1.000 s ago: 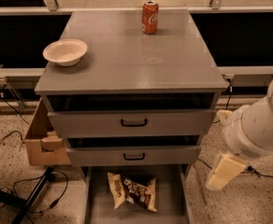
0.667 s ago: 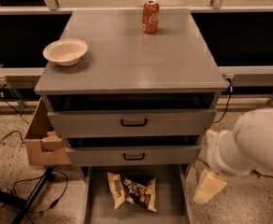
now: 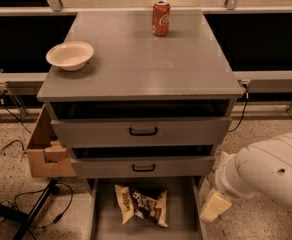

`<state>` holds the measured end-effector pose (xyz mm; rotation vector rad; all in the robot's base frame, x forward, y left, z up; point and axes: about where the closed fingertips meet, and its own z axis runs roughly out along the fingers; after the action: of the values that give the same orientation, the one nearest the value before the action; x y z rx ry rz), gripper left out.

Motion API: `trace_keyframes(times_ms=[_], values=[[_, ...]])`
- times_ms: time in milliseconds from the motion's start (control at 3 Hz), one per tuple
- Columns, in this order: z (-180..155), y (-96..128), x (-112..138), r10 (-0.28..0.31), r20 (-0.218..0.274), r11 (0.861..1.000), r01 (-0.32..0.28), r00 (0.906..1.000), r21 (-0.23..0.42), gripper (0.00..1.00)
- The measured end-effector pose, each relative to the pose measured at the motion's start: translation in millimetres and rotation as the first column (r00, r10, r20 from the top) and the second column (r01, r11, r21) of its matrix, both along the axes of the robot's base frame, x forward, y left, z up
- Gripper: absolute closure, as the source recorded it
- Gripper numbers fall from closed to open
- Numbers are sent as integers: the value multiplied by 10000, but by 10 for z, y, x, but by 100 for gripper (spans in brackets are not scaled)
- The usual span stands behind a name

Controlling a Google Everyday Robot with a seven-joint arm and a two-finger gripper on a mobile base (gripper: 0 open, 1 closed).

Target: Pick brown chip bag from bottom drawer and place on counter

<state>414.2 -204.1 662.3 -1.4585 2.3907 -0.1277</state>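
Note:
The brown chip bag (image 3: 140,204) lies on the floor of the open bottom drawer (image 3: 106,219), left of its middle, dark brown with cream ends. The grey counter (image 3: 136,59) tops the cabinet. My gripper (image 3: 215,205) shows as a cream-coloured tip at the end of the white arm (image 3: 268,171), low at the right, just beside the drawer's right edge and to the right of the bag, apart from it.
A white bowl (image 3: 70,55) sits on the counter's left side and a red soda can (image 3: 160,18) at its back. The two upper drawers (image 3: 143,131) with black handles stand slightly pulled out. A cardboard box (image 3: 45,151) stands left of the cabinet, with cables on the floor.
My arm and gripper have moved left and down, from well right of the cabinet to the bottom drawer's right edge. The bag has not moved.

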Motion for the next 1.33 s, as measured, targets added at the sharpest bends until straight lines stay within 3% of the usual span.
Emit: trace_keyframes(times_ms=[333,667,1333], values=[[7,1,-4,-6,-10,10000,6,10000,6,0],[-245,46,-10,-23,-61,9995,25,10000,301,0],[-1679,194,26,555,-35,9841,-541,9985,1693,0]])
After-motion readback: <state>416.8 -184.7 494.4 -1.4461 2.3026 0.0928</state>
